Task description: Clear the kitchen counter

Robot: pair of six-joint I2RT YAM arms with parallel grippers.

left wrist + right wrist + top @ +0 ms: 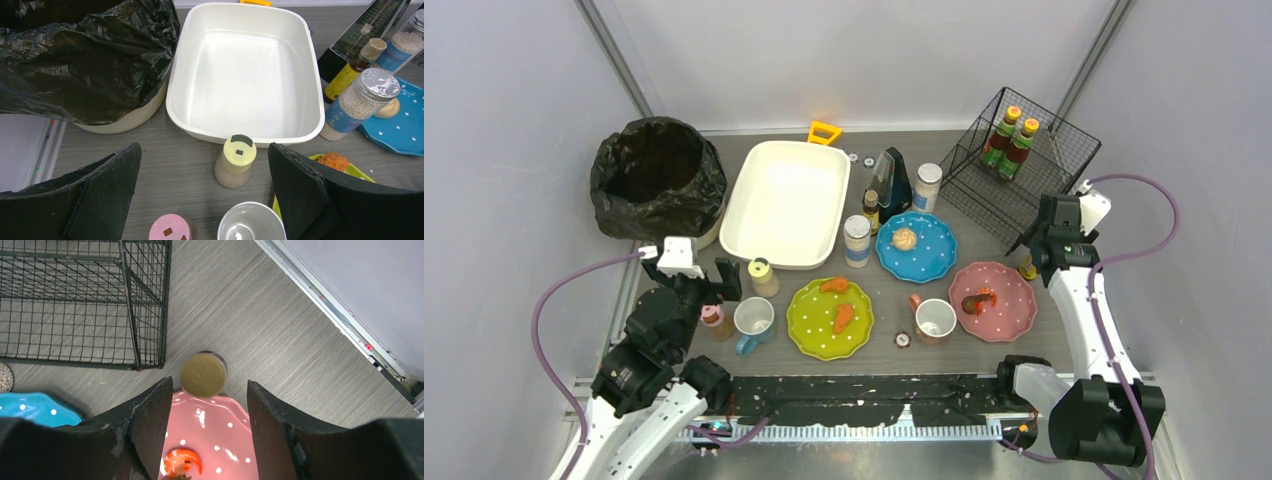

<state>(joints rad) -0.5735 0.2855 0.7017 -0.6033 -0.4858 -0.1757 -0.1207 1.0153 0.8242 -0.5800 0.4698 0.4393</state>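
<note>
The kitchen counter (886,298) is crowded with dishes and bottles. My right gripper (209,382) hovers over the far rim of a pink plate (220,420), open, nothing between its fingers. A small bottle with a gold-brown cap (202,374) stands just ahead of the fingertips, beside the wire basket (75,300). My left gripper (204,150) is wide open above the counter. A yellow-lidded shaker (237,160) stands between and a little beyond its fingers, untouched. A pink-lidded shaker (169,229) and a blue mug (754,322) sit nearer.
A white tub (786,203) and a black-bagged bin (656,178) stand at the back left. Two sauce bottles (1012,135) sit in the basket. A green plate (812,338), a blue plate (934,262), two jars (857,240), a white mug (934,320) and a dark container (892,185) fill the middle.
</note>
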